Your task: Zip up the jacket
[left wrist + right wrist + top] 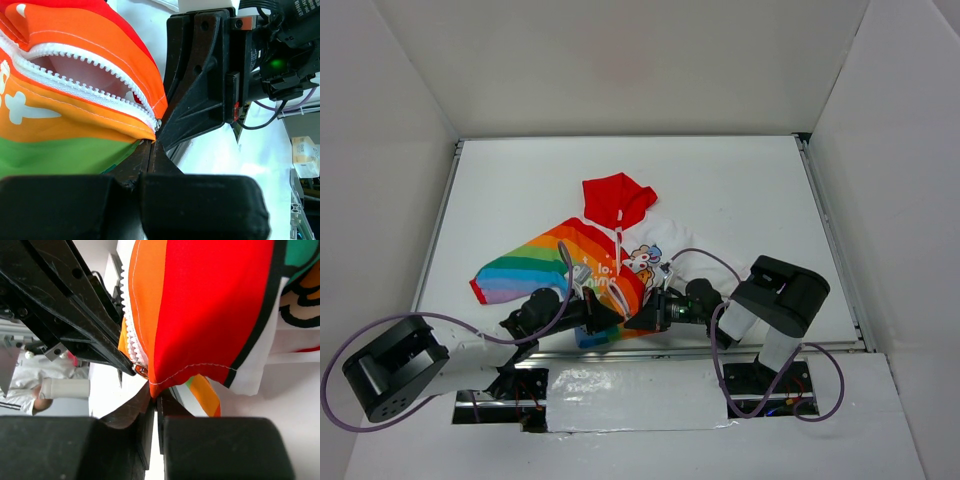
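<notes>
left tool (150,152), right tool (153,399), both closed, facing tip to tip

unreadable lettering on jacket (535,262)

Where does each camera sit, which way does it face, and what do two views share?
Top external: above and behind, looking down on table and jacket; both arms show.
Left wrist: on the left arm, facing its hem corner and zipper; left tool shows.
Right wrist: on the right arm, facing that hem; right tool shows.
Shared: both wrist views catch the zipper's bottom end and the opposite tool.
</notes>
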You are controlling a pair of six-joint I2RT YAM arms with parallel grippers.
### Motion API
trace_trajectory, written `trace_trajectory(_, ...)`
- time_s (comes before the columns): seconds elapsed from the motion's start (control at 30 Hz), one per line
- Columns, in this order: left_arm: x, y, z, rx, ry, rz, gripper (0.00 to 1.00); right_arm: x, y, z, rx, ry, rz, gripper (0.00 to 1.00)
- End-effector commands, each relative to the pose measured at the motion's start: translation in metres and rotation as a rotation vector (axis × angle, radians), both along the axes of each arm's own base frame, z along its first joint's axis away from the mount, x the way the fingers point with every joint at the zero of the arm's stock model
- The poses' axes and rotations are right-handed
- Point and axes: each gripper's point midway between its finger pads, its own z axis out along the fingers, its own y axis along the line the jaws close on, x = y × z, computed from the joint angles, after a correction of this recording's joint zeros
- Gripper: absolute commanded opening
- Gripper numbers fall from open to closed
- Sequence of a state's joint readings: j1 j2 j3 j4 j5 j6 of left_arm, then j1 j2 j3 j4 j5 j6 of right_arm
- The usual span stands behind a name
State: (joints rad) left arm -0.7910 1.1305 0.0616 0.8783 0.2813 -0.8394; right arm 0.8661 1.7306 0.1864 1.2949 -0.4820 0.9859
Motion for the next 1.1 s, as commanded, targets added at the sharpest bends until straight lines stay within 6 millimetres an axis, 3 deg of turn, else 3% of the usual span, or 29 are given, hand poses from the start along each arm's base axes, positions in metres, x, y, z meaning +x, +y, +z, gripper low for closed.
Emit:
trace_trajectory(0.0, 0.007, -0.01, 0.023, -0.051, -0.075, -0.015, 0.0, 0.007, 0.009, 0.075, 0.272, -0.218, -0.008, 0.08)
trace_trajectory(0.2, 0.007, -0.009, 0.024, -0.05, -0.082, -0.014, 0.0, 0.005, 0.008, 0.077, 0.28, -0.177, -0.016, 0.08)
trace_trajectory(0.4, 0.004, -0.008, 0.025, -0.059, -0.098, -0.028, 0.0, 0.001, 0.01, 0.091, 0.31, -0.106, 0.009, 0.0)
trace_trajectory(0.7, 0.001, -0.006, 0.022, -0.039, -0.118, -0.047, 0.0, -0.002, 0.021, 0.099, 0.19, -0.033, 0.065, 0.0)
trace_trajectory(0.9, -0.006, -0.007, 0.03, -0.075, -0.155, -0.078, 0.0, 0.005, 0.024, 0.079, 0.017, 0.122, 0.03, 0.0)
trace_trajectory(1.07, -0.008, -0.006, 0.032, -0.077, -0.17, -0.088, 0.0, 0.007, 0.019, 0.078, 0.006, 0.142, -0.011, 0.12)
